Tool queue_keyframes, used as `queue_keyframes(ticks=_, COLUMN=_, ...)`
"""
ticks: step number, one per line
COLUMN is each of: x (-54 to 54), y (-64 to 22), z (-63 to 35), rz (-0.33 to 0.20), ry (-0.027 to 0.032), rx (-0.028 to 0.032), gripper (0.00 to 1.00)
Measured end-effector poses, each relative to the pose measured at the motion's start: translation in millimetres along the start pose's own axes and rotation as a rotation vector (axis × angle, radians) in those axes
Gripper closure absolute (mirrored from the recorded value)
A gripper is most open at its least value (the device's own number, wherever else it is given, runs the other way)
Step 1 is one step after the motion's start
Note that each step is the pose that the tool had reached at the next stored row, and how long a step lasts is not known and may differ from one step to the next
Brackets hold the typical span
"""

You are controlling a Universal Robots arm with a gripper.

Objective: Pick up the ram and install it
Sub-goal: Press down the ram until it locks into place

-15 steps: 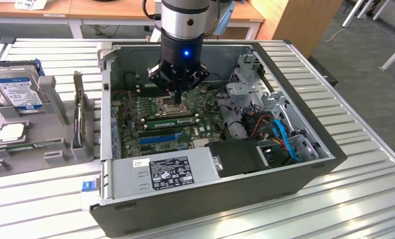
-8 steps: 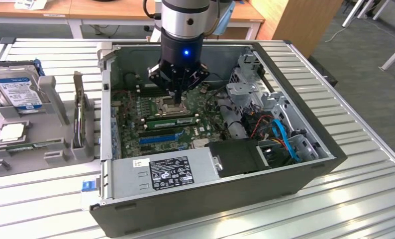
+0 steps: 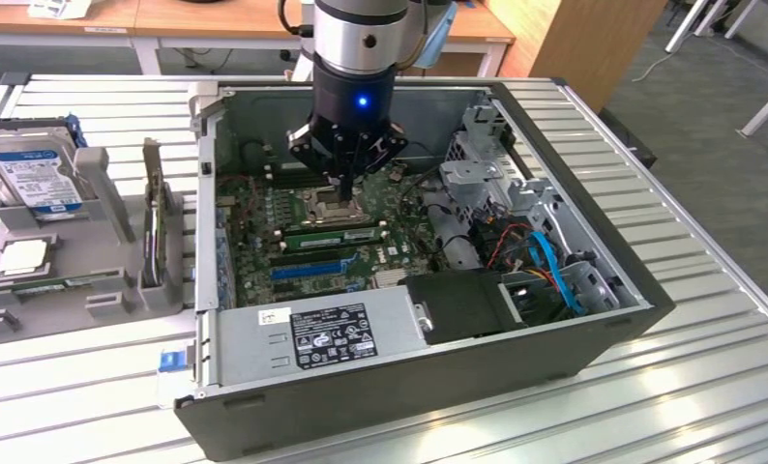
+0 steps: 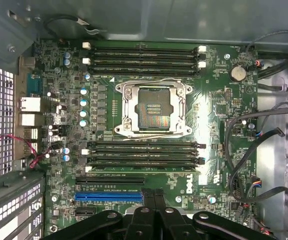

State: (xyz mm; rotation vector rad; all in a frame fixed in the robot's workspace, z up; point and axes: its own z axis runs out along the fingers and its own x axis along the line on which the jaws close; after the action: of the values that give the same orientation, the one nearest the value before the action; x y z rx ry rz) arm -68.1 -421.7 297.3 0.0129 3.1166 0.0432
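Observation:
The ram (image 3: pixel 337 235) is a long green stick lying in the grey holder left of the open computer case. In the wrist view the ram (image 4: pixel 144 169) is out of sight. My gripper (image 3: pixel 346 213) hangs over the motherboard, its tips high above the processor socket area. The fingers (image 4: pixel 154 200) are pressed together, shut with nothing between them.
A second bank of black slots (image 4: pixel 144 60) lies beyond the socket. The power supply (image 3: pixel 326 333), drive cage (image 3: pixel 481 179) and cables (image 3: pixel 546 261) crowd the case's near and right sides. Left of the case, a grey holder (image 3: pixel 113 290) carries a hard drive (image 3: pixel 29 174) and a silver chip (image 3: pixel 23 256).

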Motion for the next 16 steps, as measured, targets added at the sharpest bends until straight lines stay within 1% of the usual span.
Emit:
queue_keyframes(ticks=4, x=-3.7, y=0.0, z=0.1, rz=0.001, ry=0.0004, rx=0.0001, gripper=0.90)
queue_keyframes(ticks=10, x=-4.0, y=0.0, z=0.1, rz=0.002, ry=0.0004, rx=0.0000, gripper=0.90)
queue_keyframes(ticks=16, x=-4.0, y=0.1, z=0.1, rz=0.015, ry=0.0000, rx=0.0004, gripper=0.90)
